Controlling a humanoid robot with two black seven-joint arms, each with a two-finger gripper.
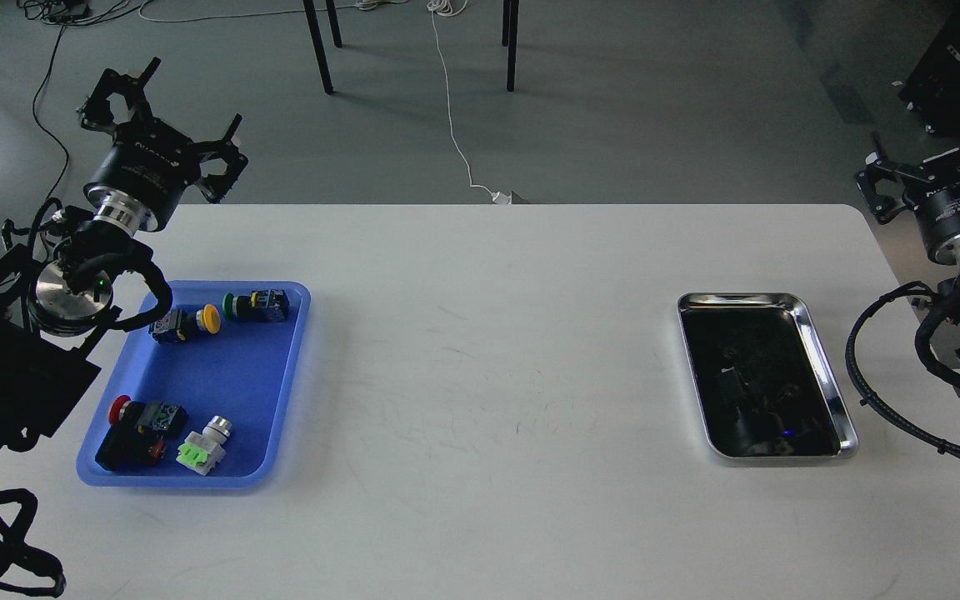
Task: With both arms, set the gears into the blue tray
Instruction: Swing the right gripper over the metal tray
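The blue tray (222, 392) lies at the left of the tabletop (488, 375), long axis running near to far, holding only push-button switches (184, 322); no gears are discernible. The left claw (159, 112), fingers spread wide and empty, hovers just beyond the tray's far-left corner, far nearer than the right claw (905, 179), whose fingers I cannot tell apart, raised beside the steel tray (830, 392), where only reflections show in the dark interior

The dark inside of the shiny steel tray (830, 392) on the right of the white tabletop (488, 350) mirrors the surroundings, and no gears can be seen lying in it. The right end effector (905, 179) is partly cut off by the right edge, and whether its fingers stand apart is unclear. The left arm's thick black links cover the far-left corner of the rectangular blue plastic tray (280, 400).
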